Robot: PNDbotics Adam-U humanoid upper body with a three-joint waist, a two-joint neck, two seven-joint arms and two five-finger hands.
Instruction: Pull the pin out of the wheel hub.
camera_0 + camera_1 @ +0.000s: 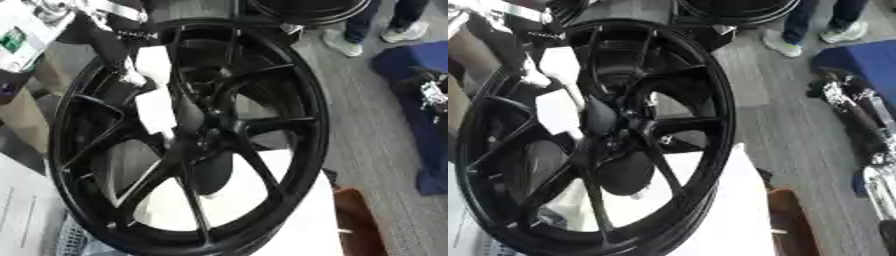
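Evidently my left hand [179, 142], black and silver at upper left, is at the rim of the large black spoked alloy wheel [302, 100], reaching for the pin. I cannot tell its fingers' set. The wheel lies flat, face up, on the white bench [306, 220], close to the right edge, which leaves scant room there. Judging by its look, the black-and-silver shape at far right is my right hand [837, 97], idle; its state I cannot tell.
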